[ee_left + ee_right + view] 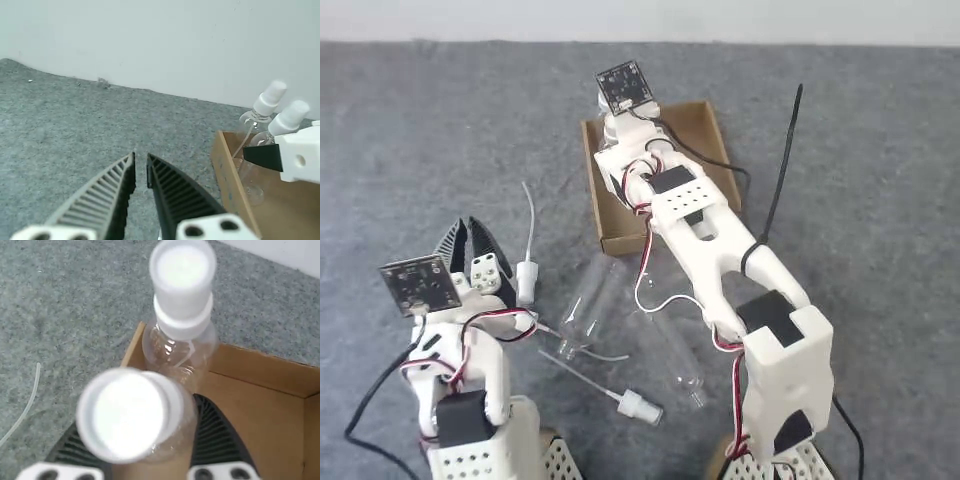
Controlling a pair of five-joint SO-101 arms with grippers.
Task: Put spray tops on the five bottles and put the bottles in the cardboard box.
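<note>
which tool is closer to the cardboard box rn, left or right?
Right. The right tool is over the cardboard box, shut on a capped bottle. The left tool sits off to the box's side, over the carpet, well apart from it.

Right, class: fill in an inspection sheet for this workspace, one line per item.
Surface: grey carpet, flat.
Job's things: cardboard box; one capped bottle standing in it, a second capped bottle beside it in a gripper; uncapped bottles and three loose spray tops on the carpet.
Clutter: nothing seen.
Grippers: left gripper slightly open, empty; right gripper shut on the second capped bottle.
Cables: black cable along the right arm; red and white wires on both arms.
Surroundings: white wall.
</note>
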